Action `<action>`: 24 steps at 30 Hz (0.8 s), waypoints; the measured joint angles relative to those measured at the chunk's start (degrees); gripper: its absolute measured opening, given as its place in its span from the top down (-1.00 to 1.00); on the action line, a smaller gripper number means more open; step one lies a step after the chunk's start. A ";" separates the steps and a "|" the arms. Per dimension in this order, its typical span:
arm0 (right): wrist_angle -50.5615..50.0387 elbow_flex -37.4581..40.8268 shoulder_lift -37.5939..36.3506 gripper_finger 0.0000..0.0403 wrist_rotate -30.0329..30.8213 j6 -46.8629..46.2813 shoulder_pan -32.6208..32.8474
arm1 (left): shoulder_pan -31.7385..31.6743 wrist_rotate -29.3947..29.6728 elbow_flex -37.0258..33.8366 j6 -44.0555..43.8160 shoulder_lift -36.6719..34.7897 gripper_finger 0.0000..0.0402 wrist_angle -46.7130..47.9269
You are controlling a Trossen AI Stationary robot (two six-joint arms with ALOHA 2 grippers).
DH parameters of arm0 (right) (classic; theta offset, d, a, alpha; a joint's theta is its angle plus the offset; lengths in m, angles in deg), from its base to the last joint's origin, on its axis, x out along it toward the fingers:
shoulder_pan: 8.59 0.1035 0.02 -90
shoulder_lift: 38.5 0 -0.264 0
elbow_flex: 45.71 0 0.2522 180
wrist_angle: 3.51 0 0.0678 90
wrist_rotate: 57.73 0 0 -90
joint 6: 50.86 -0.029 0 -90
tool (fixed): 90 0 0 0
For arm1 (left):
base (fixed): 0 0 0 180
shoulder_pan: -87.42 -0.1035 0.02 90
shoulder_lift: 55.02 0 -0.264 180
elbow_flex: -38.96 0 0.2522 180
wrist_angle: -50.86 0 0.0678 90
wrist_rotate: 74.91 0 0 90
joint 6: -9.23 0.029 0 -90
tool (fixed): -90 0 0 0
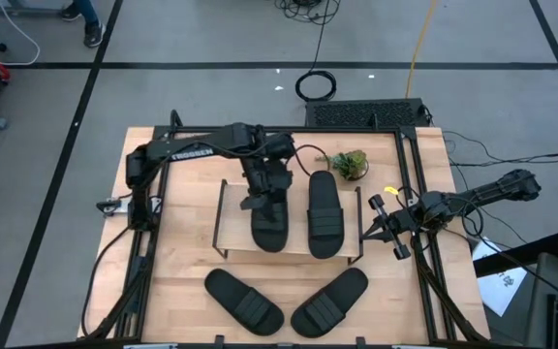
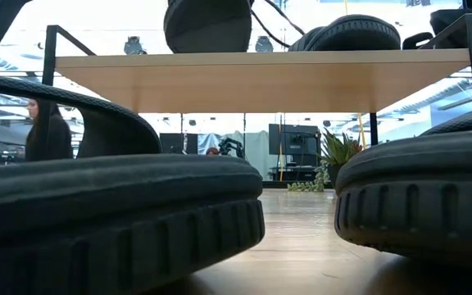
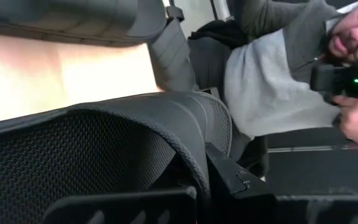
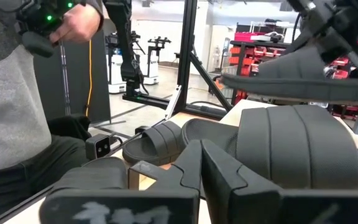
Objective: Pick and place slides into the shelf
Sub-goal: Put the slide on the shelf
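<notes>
Your left gripper (image 1: 260, 201) is clamped on a slide (image 1: 268, 221) atop the shelf (image 1: 223, 208); the right gripper's (image 1: 387, 225) jaws are together, empty. These slides look light and flexible, so grip the strap.

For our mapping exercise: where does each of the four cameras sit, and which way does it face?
High: overhead, looking straight down on the shelf; both arms show.
Low: tabletop height, looking under the shelf past two table slides; no arm clearly shows.
Left wrist: on left arm, facing its held slide; own jaws show.
Right wrist: on right arm, facing the shelf; own shut jaws show.
Shared: high and right wrist both show the held slide.
</notes>
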 joint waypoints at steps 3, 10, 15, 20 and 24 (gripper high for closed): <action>0.07 0.00 0.00 1.00 -0.01 0.00 0.00 | 0.13 -0.35 0.00 0.15 1.06 0.99 1.36; 0.22 0.00 -0.02 1.00 -0.02 0.00 -0.01 | 0.61 0.39 0.00 -0.77 1.61 0.99 3.06; 0.23 0.00 -0.02 1.00 -0.02 -0.15 -0.01 | 1.27 0.25 0.00 -0.58 1.61 0.99 3.05; 0.23 0.00 -0.02 1.00 -0.02 -0.11 0.00 | 1.38 0.33 -0.13 -0.67 1.61 0.99 2.07; 0.35 0.00 -0.02 1.00 -0.02 1.47 -0.02 | 1.59 3.49 -1.28 -0.69 1.61 0.99 -0.08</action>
